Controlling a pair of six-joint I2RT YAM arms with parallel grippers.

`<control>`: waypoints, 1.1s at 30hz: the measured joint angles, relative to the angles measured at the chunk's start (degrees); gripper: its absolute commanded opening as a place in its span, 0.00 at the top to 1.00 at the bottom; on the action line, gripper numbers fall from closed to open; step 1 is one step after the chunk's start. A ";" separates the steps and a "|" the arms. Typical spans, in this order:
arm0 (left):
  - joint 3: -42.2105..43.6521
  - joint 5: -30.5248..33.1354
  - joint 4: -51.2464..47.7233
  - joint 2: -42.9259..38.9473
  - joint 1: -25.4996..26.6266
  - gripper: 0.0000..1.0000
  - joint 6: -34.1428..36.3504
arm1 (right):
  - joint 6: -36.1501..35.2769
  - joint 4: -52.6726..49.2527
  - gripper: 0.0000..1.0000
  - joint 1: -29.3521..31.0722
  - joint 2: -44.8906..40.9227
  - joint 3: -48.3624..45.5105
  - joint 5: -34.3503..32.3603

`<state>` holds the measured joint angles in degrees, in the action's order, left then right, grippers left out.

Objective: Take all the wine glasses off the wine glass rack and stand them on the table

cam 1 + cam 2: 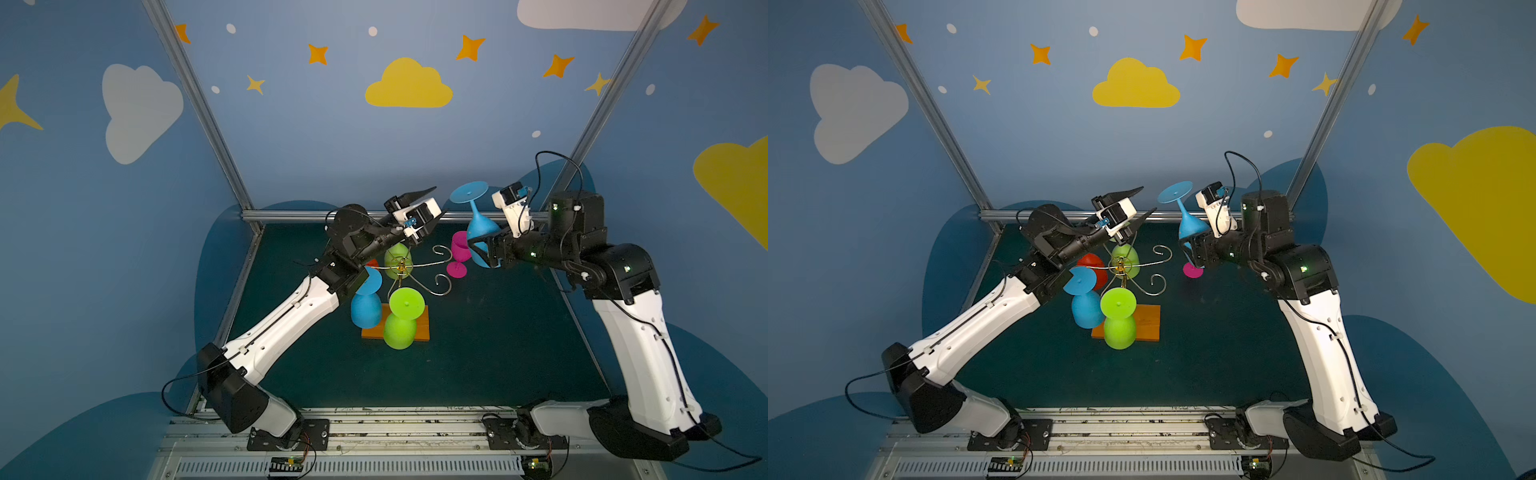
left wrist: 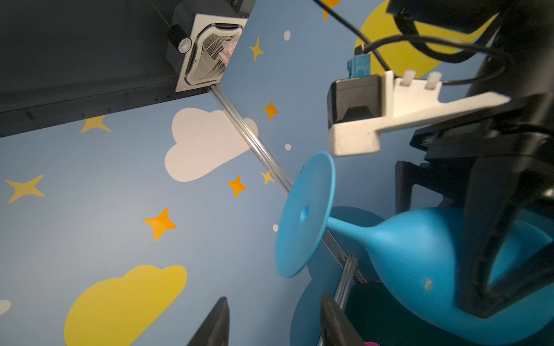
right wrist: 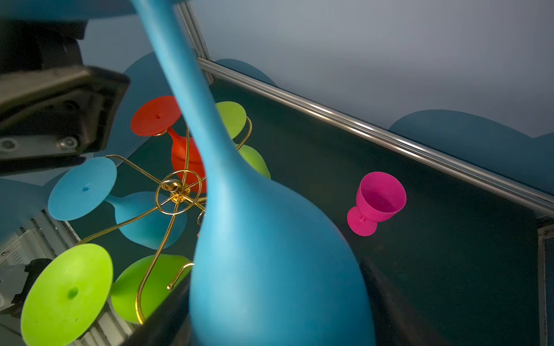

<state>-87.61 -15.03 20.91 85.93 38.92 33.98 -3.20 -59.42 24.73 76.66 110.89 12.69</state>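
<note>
My right gripper (image 1: 478,250) is shut on the bowl of a blue wine glass (image 1: 478,226), held foot-up in the air to the right of the wine glass rack (image 1: 402,266) and clear of its gold wire arms. The same glass fills the right wrist view (image 3: 269,254), with the rack hub (image 3: 175,188) behind it. My left gripper (image 1: 440,200) hangs above the rack, pointing at the back wall, open with nothing between its fingers. In the left wrist view the left gripper (image 2: 274,299) sits just short of the blue glass's foot (image 2: 305,215).
Still hanging upside down on the rack are a green glass (image 1: 405,305), a blue glass (image 1: 365,307), a second green glass (image 1: 397,257) and a red glass (image 3: 180,149). A pink glass (image 1: 459,249) stands upright on the dark table beside the held glass. The orange-brown base (image 1: 420,322) sits mid-table.
</note>
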 measured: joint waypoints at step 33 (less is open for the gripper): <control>0.13 0.42 -1.66 0.76 -0.42 0.97 2.89 | 1.42 -0.20 0.20 4.72 1.62 0.90 0.44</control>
<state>-87.48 -14.61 19.25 86.70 38.50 36.86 -1.78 -59.61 29.45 78.28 111.79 13.13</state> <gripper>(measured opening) 0.052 0.768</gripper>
